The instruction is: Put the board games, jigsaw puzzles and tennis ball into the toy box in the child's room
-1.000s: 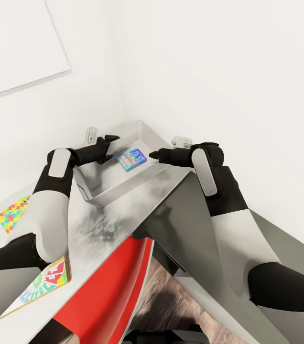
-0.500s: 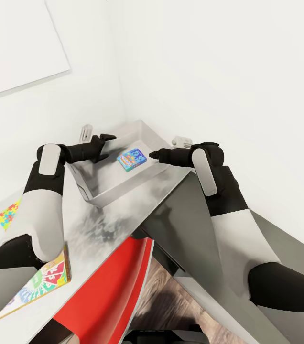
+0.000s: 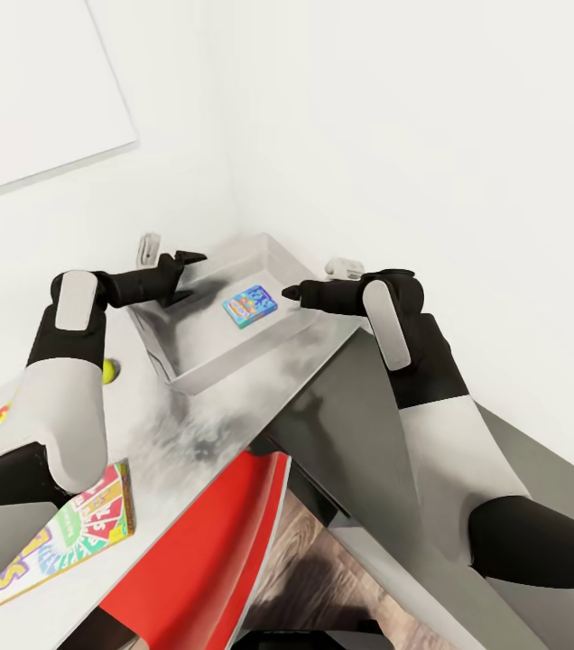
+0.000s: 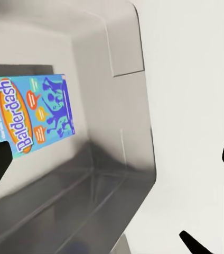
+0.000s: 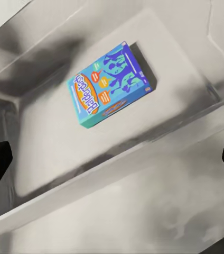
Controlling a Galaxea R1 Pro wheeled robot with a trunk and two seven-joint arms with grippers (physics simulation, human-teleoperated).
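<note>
- Count in head view: two board games, one tennis ball, one toy box, two grippers.
- Blue board game: flat box, teal edges, "Balderdash" on an orange oval with dark blue figures; lies flat on the toy box floor, nothing else in the bin.
- Second board game: yellow-edged, green and red print; flat on the table at 7 o'clock of the toy box, partly under the left arm.
- Tennis ball: small, yellow-green, on the table at 9 o'clock of the toy box.
- Left gripper: over the box's far-left rim, fingers spread wide, holding nothing.
- Right gripper: at 3 o'clock of the blue game, over the box rim, fingers wide apart, empty.
</note>
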